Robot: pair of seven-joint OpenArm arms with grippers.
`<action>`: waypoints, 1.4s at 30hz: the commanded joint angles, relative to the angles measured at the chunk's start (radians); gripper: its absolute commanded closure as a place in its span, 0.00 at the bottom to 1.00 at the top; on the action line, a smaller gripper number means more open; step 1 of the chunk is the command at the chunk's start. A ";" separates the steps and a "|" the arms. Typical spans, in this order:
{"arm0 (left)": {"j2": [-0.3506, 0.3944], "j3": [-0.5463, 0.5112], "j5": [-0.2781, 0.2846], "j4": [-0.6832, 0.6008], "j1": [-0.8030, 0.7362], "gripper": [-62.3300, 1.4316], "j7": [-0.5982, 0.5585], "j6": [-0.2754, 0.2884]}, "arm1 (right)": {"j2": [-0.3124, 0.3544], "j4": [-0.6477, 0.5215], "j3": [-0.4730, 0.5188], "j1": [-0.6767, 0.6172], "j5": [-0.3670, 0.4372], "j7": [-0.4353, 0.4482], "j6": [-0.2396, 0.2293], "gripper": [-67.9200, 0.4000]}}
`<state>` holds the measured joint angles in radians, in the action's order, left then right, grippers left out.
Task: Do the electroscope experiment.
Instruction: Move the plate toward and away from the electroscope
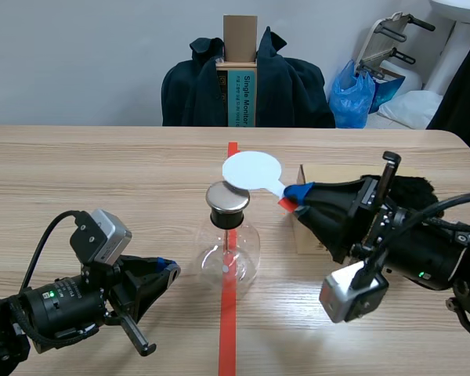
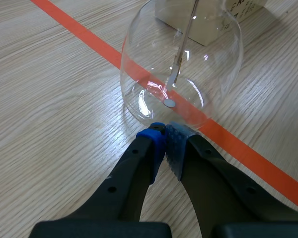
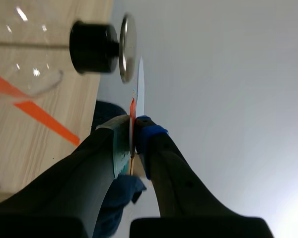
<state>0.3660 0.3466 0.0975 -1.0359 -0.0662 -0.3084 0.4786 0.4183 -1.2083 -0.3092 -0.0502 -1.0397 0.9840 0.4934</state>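
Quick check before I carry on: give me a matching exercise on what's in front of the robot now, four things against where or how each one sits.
Things:
1. white disc
2. metal cap
3. left gripper
4. cardboard box

Places or states:
A. shut on nothing, tips low by the base of the flask
B. held by its handle in the right gripper, close over the cap
C. partly hidden behind the right arm
D. sitting on top of the flask's neck

Pairs: 1-B, 2-D, 3-A, 4-C

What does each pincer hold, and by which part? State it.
The right pincer holds the white disc by its handle. The left pincer is shut on nothing.
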 commanded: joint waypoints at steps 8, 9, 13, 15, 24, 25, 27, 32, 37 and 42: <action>-0.003 0.001 0.010 -0.025 0.011 0.93 -0.019 0.002 | 0.003 -0.023 0.006 0.011 0.085 -0.320 0.007 0.98; -0.003 0.001 0.010 -0.025 0.011 0.93 -0.024 0.002 | 0.003 -0.023 0.007 0.011 0.092 -0.356 0.008 0.98; -0.003 0.001 0.010 -0.025 0.011 0.93 -0.040 0.002 | 0.006 -0.029 0.007 0.011 0.151 -0.462 0.023 0.98; -0.003 0.001 0.010 -0.025 0.011 0.93 -0.042 0.002 | 0.014 -0.047 0.011 0.004 0.181 -0.508 0.023 0.98; 0.002 0.000 0.010 -0.025 0.011 0.93 -0.039 0.003 | 0.039 -0.266 0.152 -0.140 0.249 -0.555 0.022 0.98; 0.005 0.000 0.010 -0.026 0.011 0.93 -0.039 0.003 | 0.039 -0.297 0.175 -0.161 0.261 -0.555 0.022 0.98; 0.021 -0.001 0.010 -0.031 0.011 0.93 -0.039 0.003 | 0.039 -0.360 0.219 -0.205 0.290 -0.552 0.022 0.98; 0.101 -0.047 0.017 -0.119 -0.037 0.93 -0.036 0.006 | 0.039 -0.500 0.325 -0.307 0.409 -0.550 0.022 0.98; 0.206 -0.188 0.044 -0.310 -0.188 0.93 -0.035 0.027 | 0.039 -0.572 0.432 -0.391 0.487 -0.512 0.022 0.98; 0.291 -0.363 0.115 -0.499 -0.392 0.93 -0.031 0.108 | 0.038 -0.580 0.512 -0.458 0.529 -0.452 0.022 0.98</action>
<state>0.6590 -0.0116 0.1959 -1.5272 -0.4377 -0.3241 0.5812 0.4408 -1.7866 0.1955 -0.5117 -0.5278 0.5232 0.5045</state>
